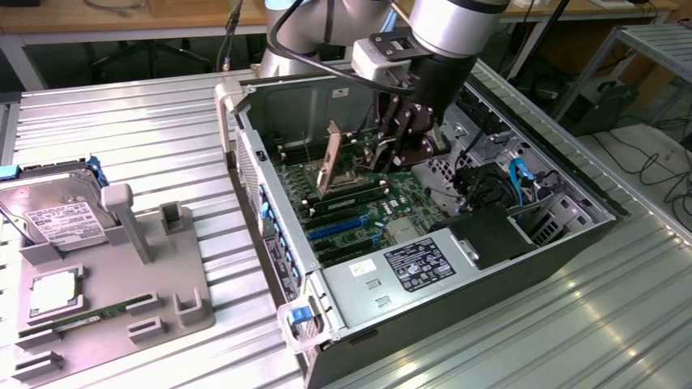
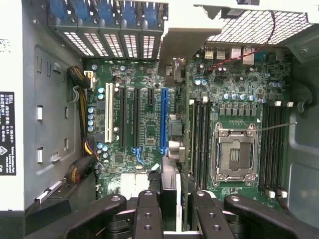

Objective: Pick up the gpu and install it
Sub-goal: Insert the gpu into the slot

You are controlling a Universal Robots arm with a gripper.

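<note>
1. Installing the gpu (image 2: 169,186), by the look of it at the stage of bringing it to its place: card clamped edge-on in the gripper (image 2: 172,199) and hanging over the motherboard (image 2: 124,164), just beside the long blue slot (image 2: 163,119).
2. Holding with jaws narrowed to a partial gap, black fingers (image 2: 147,209) pressed on either face of the thin card.
3. Seeming not yet seated: from the wrist view, card edge lying alongside the blue slot rather than in it, though how high it hangs cannot be told.
4. Calling, as a judgement, for the card's lower edge square and parallel over the slot, and its pale bracket end lined up with the rear openings of the case (image 1: 249,162), before any downward press.
5. Reaching in from the upper centre of the exterior view: arm coming steeply down, wrist bent so the gripper (image 1: 409,142) points into the open case, above the motherboard (image 1: 357,203).
6. Lying well apart at the lower left of the exterior view: grey fixture (image 1: 162,284), hard drive (image 1: 60,215) and green memory stick (image 1: 92,318).
</note>
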